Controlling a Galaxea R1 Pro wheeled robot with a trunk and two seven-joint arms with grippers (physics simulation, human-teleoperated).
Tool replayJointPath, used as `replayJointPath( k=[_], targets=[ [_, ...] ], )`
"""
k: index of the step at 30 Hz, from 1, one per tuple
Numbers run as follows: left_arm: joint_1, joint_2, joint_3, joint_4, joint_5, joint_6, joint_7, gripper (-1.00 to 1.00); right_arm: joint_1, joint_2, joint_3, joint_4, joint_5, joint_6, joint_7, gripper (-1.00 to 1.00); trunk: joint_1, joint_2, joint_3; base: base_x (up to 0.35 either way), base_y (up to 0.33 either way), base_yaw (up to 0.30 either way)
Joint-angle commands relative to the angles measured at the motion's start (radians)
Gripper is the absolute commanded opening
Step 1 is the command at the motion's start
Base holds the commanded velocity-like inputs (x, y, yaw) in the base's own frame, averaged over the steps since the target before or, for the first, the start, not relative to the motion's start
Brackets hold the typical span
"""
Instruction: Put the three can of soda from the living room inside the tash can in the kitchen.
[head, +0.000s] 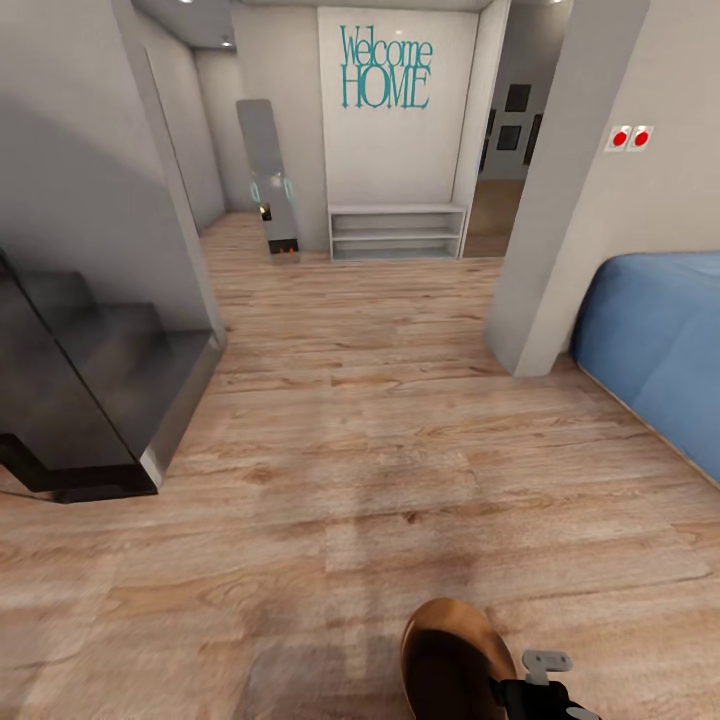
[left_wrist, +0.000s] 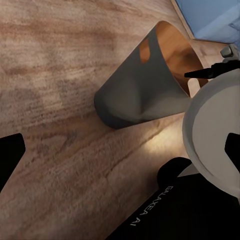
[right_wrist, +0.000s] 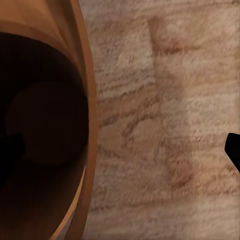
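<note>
While the head view looks down a hallway of light wood floor (head: 360, 420), we see the trash can (head: 455, 660) at the bottom edge, its glossy brown inside facing up and its lower part cut off by the frame. Just beside its rim sits the right claw (head: 535, 685), dark with a pale grey tip, also cut off; it appears to grip the rim, though we cannot tell for certain.

In the right wrist view the can's brown rim (right_wrist: 82, 120) and dark hollow take up one side, with one black finger (right_wrist: 10, 150) inside the can and the other (right_wrist: 234, 150) outside over the floor, so the jaws stand wide apart and straddle the wall. Whether they press on it we cannot make out.

In the left wrist view the can (left_wrist: 135, 95) shows its grey outside, tilted, with an orange shape (left_wrist: 145, 50) at the rim that is too partial to name. The left claw's black fingers (left_wrist: 10, 155) show only at the frame edges, spread apart with nothing between them.

Further off we see a blue sofa (head: 655, 340), dark stairs (head: 90, 390), a low white shelf (head: 397, 232), a leaning mirror (head: 268, 175) and a teal "Welcome HOME" sign (head: 386, 68).
</note>
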Motion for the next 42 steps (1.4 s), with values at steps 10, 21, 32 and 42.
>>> replayJointPath(
  k=[10, 21, 32, 42],
  targets=[
    [0.000, 0.000, 0.000, 0.000, 0.000, 0.000, 0.000, 1.00, 0.000, 0.000, 0.000, 0.000, 0.000, 0.000, 0.000, 1.00, 0.000, 0.000, -0.008, 0.000, 0.000, 0.000],
    [0.000, 0.000, 0.000, 0.000, 0.000, 0.000, 0.000, 1.00, 0.000, 0.000, 0.000, 0.000, 0.000, 0.000, 0.000, 1.00, 0.000, 0.000, -0.014, 0.000, 0.000, 0.000],
    [0.000, 0.000, 0.000, 0.000, 0.000, -0.001, 0.000, 1.00, 0.000, 0.000, 0.000, 0.000, -0.002, 0.000, 0.000, -1.00, 0.000, 0.000, -0.014, 0.000, 0.000, 0.000],
    [0.000, 0.000, 0.000, 0.000, 0.000, 0.000, 0.000, 1.00, 0.000, 0.000, 0.000, 0.000, -0.002, 0.000, 0.000, -1.00, 0.000, 0.000, -0.014, 0.000, 0.000, 0.000]
  ],
)
